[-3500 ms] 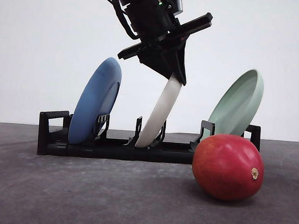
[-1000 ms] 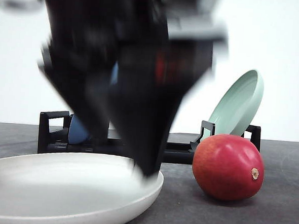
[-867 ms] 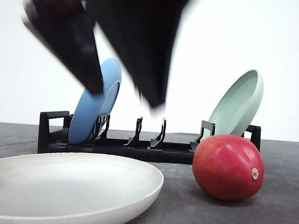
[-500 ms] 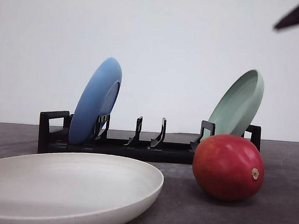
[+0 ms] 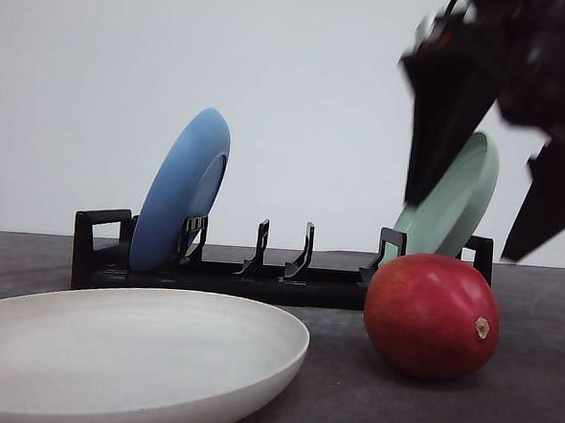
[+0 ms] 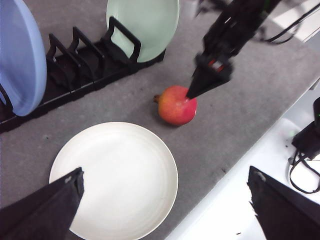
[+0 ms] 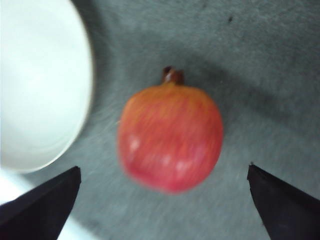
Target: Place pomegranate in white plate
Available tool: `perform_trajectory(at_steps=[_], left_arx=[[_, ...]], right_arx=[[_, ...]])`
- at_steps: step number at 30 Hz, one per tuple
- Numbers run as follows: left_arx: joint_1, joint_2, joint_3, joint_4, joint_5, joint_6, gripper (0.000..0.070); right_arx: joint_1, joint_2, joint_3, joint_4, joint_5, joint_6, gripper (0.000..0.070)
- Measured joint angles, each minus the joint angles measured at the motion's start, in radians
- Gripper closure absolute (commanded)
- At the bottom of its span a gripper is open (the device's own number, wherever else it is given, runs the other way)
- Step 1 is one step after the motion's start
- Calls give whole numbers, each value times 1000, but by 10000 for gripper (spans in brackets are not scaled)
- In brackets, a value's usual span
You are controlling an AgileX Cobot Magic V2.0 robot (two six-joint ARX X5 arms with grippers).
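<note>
The red pomegranate lies on the dark table, right of the white plate, which sits flat at the front left. My right gripper hangs open just above the fruit, one finger to each side, touching nothing. In the right wrist view the pomegranate sits between the open fingers, with the white plate beside it. My left gripper is open and empty, high above the white plate. From there the pomegranate shows under the right gripper.
A black dish rack stands behind, holding a blue plate on the left and a pale green plate on the right, close behind the fruit. The table's edge runs near the white plate and fruit.
The left gripper lifted the white plate from the rack, laid it flat at the front left, let go and rose away. The right gripper came down from the upper right over the pomegranate.
</note>
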Motion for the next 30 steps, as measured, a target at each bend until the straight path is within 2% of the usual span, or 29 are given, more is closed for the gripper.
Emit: perform_trajectory(at_steps=[5,13,14,16,18,25,30], left_arx=[[0,-66,0,-22,0,-1,62],[0,-112,0,-44,-1,-21,62],[0,-114,0,-45,-1,-23,62],[0,-114,0,-46,-1,-23,62],[0,-114,0,-46,-1,-23,62],[0,-114,0,-48,-18,-23,62],[0,-114,0,-49,-48,-23,62]], right_arx=[[13,107,0,79,9,0,0],[24,217,0,118,3,0,3],[24,223,0,118,4,0,23],[25,231,0,116,4,0,127],[25,231,1,115,1,0,189],[38,237,116,-27,13,2,191],[143,244,277,-48,10,25,191]])
